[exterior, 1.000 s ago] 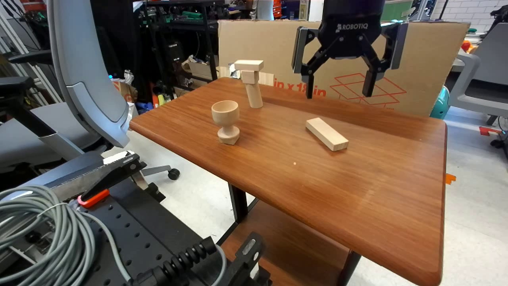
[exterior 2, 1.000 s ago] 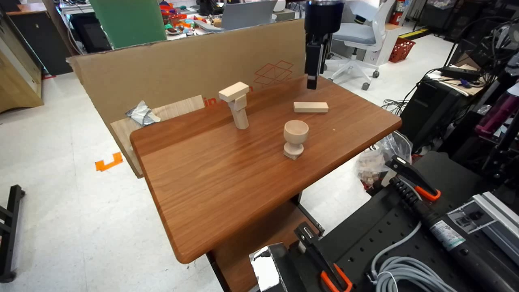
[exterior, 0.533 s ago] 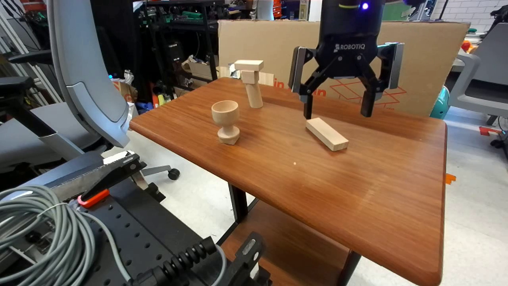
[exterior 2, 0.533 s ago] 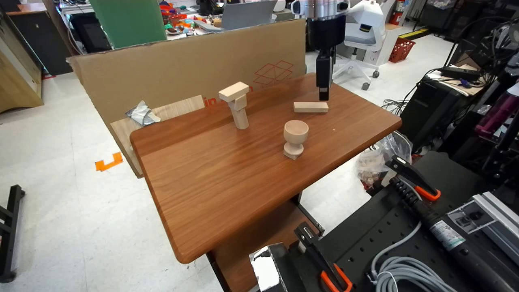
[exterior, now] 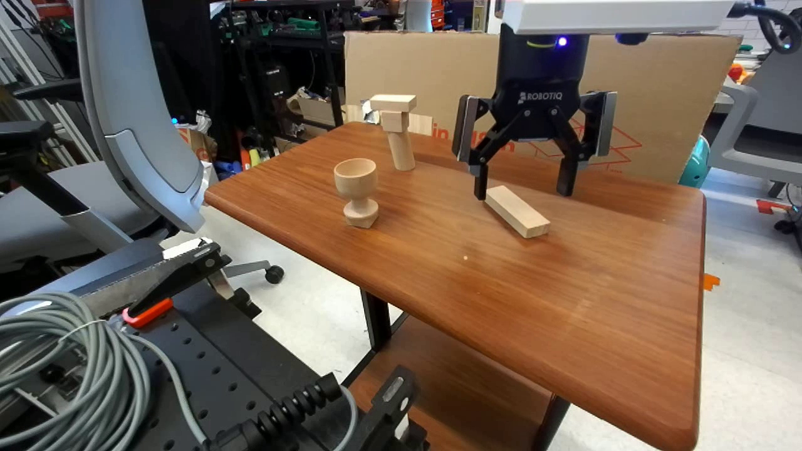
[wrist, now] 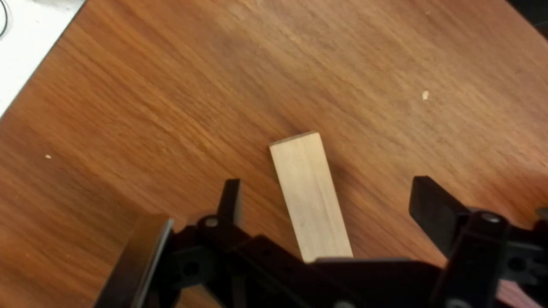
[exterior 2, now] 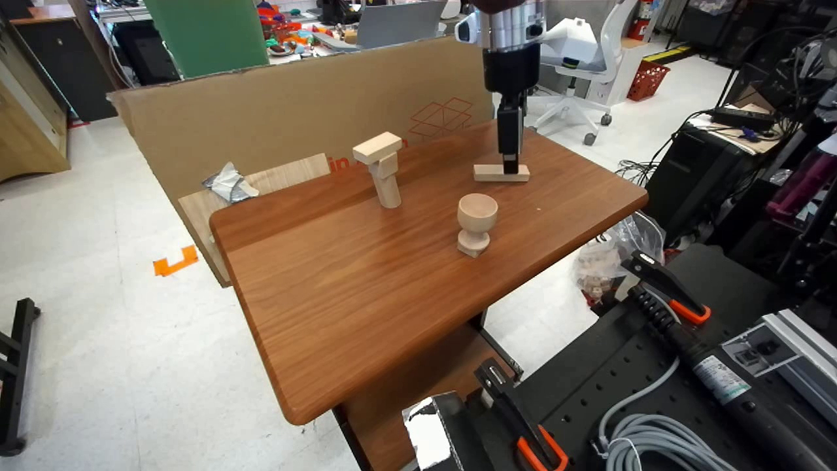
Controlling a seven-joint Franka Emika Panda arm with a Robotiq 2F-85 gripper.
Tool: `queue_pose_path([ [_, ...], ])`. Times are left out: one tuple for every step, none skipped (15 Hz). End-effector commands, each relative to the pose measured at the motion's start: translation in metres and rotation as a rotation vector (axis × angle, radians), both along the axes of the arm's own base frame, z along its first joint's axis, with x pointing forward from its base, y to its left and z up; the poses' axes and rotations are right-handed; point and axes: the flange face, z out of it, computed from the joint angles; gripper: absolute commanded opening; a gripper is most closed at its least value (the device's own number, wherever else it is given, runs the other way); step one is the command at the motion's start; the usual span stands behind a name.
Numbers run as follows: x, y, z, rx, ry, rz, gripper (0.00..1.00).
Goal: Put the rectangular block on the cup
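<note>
The gripper (exterior: 524,185) hangs pointing down over the far part of the brown table (exterior: 595,313), right of its middle in both exterior views, its jaws released and spread wide. Below it the rectangular block (exterior: 519,214) lies flat on the table, running from far left to near right in an exterior view, where one of the fingers (exterior: 480,185) hides a little of its far left corner. In the wrist view the block shows between the two fingers, with a strip of table on either side, the left strip the narrower; the end closest to the gripper's body is hidden behind it. Whether the fingers' tips are level with the block or above it cannot be told. The cup (exterior 2: 475,224) stands upright on its round foot with its bowl facing up, nearer than the block and a little to its left in an exterior view, the two standing apart. A T-shaped wooden piece (exterior: 398,138) stands farther back than the cup and left of the block in both exterior views. Behind the far edge of the table rises a sheet of cardboard (exterior: 413,62) with red printing. In an exterior view a grey chair (exterior: 125,106) stands left of the table, and at the near left a coil of grey cable (exterior: 128,369) lies on a black perforated surface (exterior: 207,347).
</note>
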Motion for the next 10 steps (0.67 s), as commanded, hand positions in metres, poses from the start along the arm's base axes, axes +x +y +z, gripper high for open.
queue_pose_path([
  [0.013, 0.001, -0.009, -0.006, 0.034, 0.038, 1.00],
  [0.014, 0.002, -0.012, -0.008, 0.040, 0.044, 1.00],
  [0.015, 0.002, -0.014, -0.011, 0.050, 0.047, 1.00],
  [0.017, 0.002, -0.016, -0.011, 0.051, 0.062, 1.00],
  [0.018, 0.002, -0.017, -0.011, 0.054, 0.074, 1.00],
  [0.019, 0.001, -0.018, -0.011, 0.060, 0.083, 0.89],
  [0.020, 0.000, -0.018, -0.012, 0.064, 0.089, 0.74],
  [0.021, 0.000, -0.018, -0.014, 0.065, 0.092, 0.65],
  [0.022, -0.001, -0.018, -0.017, 0.063, 0.097, 0.58],
  [0.024, -0.002, -0.017, -0.021, 0.058, 0.103, 0.50],
])
